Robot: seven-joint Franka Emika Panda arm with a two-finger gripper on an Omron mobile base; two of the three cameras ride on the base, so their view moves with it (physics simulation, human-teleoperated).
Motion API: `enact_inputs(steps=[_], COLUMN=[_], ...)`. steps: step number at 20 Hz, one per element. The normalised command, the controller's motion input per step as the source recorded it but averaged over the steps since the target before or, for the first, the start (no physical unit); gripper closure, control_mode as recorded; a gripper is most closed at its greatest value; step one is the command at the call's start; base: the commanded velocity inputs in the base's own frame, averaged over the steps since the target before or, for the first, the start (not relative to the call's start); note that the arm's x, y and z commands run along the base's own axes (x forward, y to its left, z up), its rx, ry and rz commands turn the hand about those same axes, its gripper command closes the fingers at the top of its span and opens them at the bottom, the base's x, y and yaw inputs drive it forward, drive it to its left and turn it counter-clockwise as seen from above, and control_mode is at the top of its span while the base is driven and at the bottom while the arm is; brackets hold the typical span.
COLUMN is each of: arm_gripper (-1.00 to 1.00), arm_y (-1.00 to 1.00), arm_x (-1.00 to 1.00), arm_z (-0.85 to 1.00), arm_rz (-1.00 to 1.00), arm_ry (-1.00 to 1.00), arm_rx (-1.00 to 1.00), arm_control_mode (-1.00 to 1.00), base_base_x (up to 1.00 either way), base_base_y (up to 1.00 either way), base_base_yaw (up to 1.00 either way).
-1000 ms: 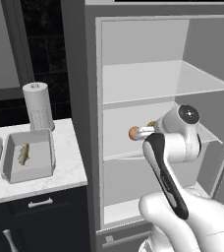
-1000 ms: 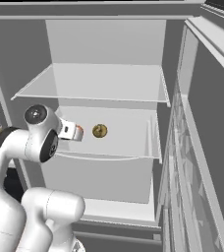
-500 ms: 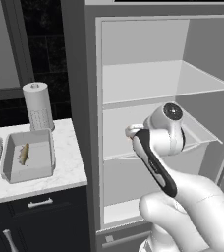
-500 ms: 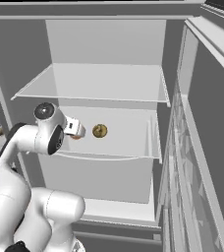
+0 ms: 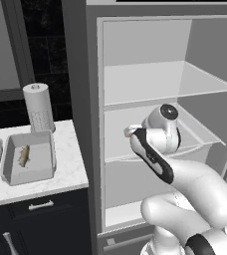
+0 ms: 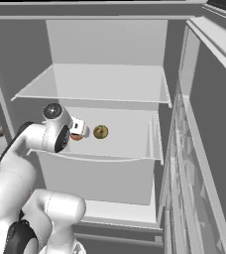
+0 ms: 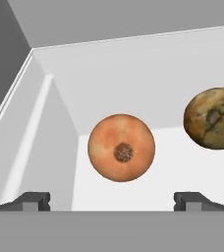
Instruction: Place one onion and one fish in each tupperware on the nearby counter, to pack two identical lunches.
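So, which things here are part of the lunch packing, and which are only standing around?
Part of the job:
- orange onion, in front of the open pincer
- olive-tan onion
- fish in a tupperware
- counter

Only standing around:
- paper towel roll
- fridge shelves

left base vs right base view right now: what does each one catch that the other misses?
Left base view alone: the white marble-look counter, a pale-grey rectangular tupperware with a slender golden-brown fish in it, and a white paper towel roll.

Right base view alone: the dull olive-tan onion on the middle fridge shelf, plus a sliver of the bright orange onion.

Both: the open fridge and the white arm reaching in.
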Motion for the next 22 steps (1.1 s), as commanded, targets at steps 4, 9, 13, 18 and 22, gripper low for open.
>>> enact_inputs(steps=[4,9,13,18,22], arm_gripper=[-1.00,-1.00,-1.00,-1.00,-1.00], arm_y=[0.00,-0.02,0.00,0.00,0.00], arm_x=[0.28,0.36,0.32,0.18,0.14], arm_z=[-0.26,-0.20,-0.08,-0.10,-0.17], arm_rz=[0.02,0.03,0.01,0.00,0.00], arm_ry=[0.00,0.00,0.00,0.00,0.00], arm_rx=[0.03,0.04,0.01,0.00,0.00], arm_control_mode=[-1.00,-1.00,-1.00,-1.00,-1.00], base_base_x=[0.00,0.00,0.00,0.00,0.00], base_base_y=[0.00,0.00,0.00,0.00,0.00], base_base_yaw=[0.00,0.00,0.00,0.00,0.00])
